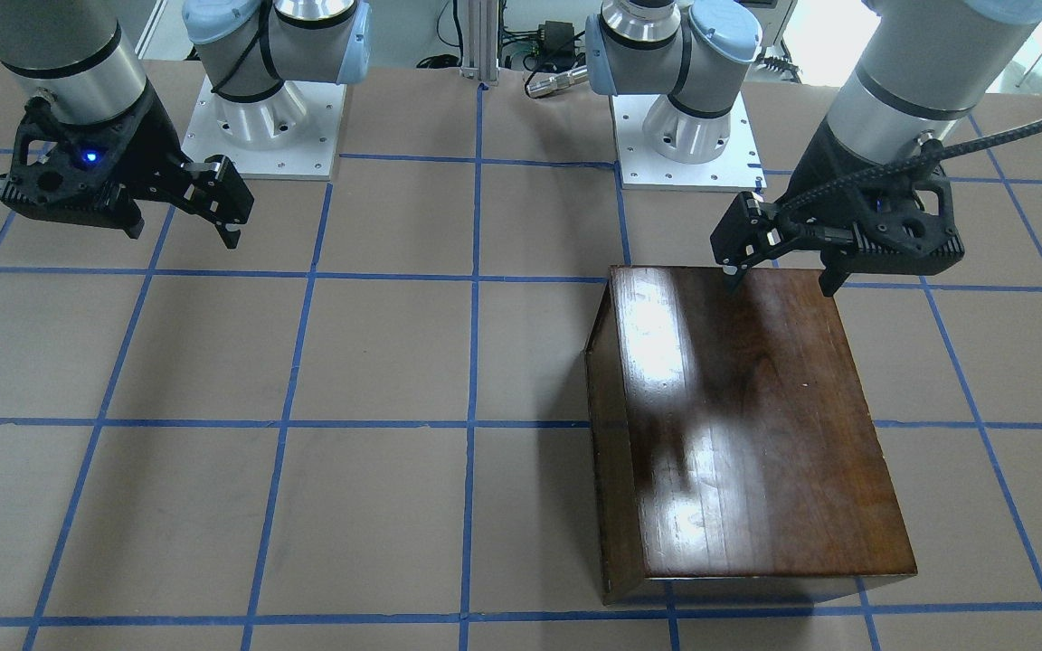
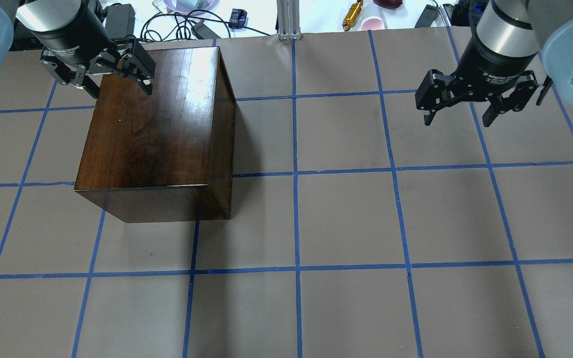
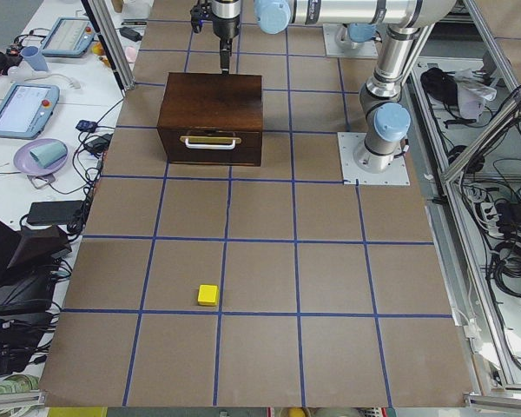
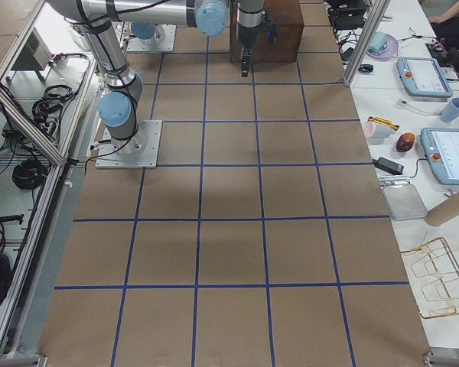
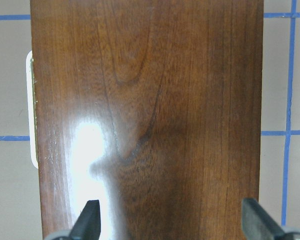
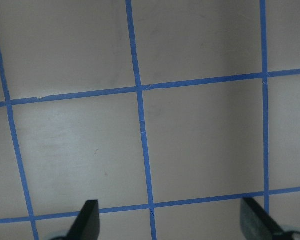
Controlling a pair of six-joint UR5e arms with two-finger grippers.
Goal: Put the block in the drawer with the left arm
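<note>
The yellow block (image 3: 208, 294) lies on the table in the exterior left view, well away from the dark-brown wooden box (image 2: 157, 124). The drawer (image 3: 210, 142) is shut, its front and pull facing the block's side. My left gripper (image 2: 120, 89) is open and empty, hovering over the box's top near its far edge. It also shows in the front-facing view (image 1: 779, 283) and in the left wrist view (image 5: 172, 220), above the glossy top. My right gripper (image 2: 457, 122) is open and empty above bare table, far from the box.
The table (image 2: 346, 223) is brown with a blue tape grid. The arm bases (image 1: 684, 127) stand at the robot's side. Cables and small items (image 2: 192, 22) lie beyond the far edge. Tablets and a purple bowl (image 3: 39, 156) sit on a side bench.
</note>
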